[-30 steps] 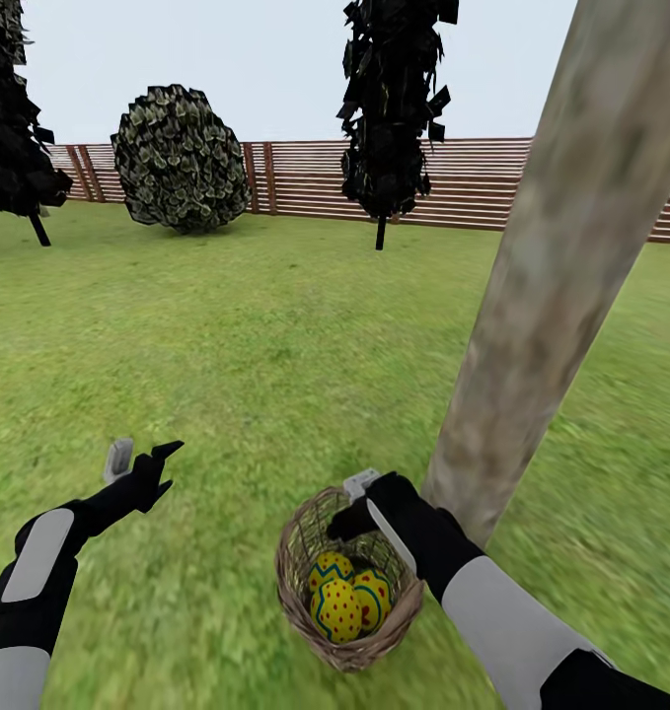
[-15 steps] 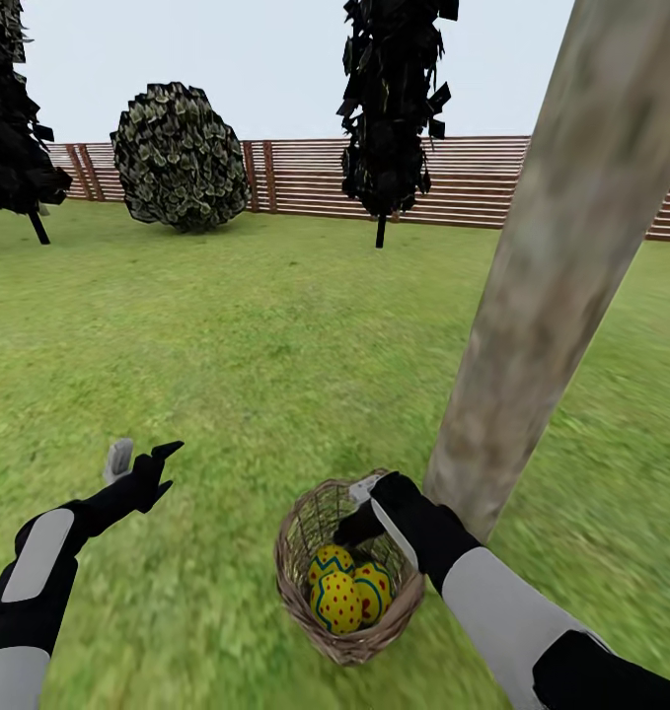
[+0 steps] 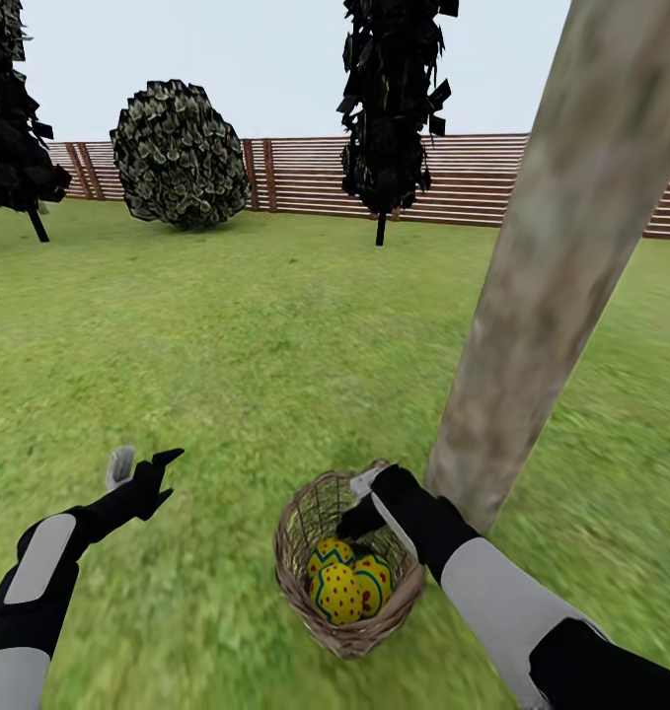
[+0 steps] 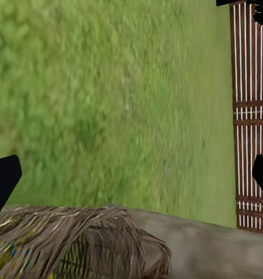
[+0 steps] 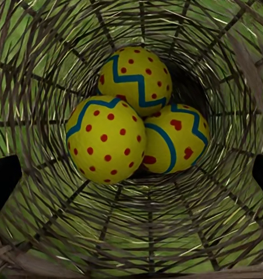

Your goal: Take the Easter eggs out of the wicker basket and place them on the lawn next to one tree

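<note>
The wicker basket stands on the lawn at the foot of a thick pale tree. Three yellow Easter eggs with blue zigzags and red dots lie together in its bottom. The right wrist view looks straight down on them. My right gripper hangs open at the basket's far rim, over its mouth, holding nothing. My left gripper floats open over the grass, well to the basket's left. The left wrist view catches the basket and the trunk from the side.
A brown slatted fence bounds the garden at the back. A round grey-green bush and two dark thin-trunked trees stand before it. Open grass stretches ahead and to the left.
The head view has shifted slightly. My right gripper has sunk a little past the basket's far rim. The left arm has hardly moved and the eggs lie as before.
</note>
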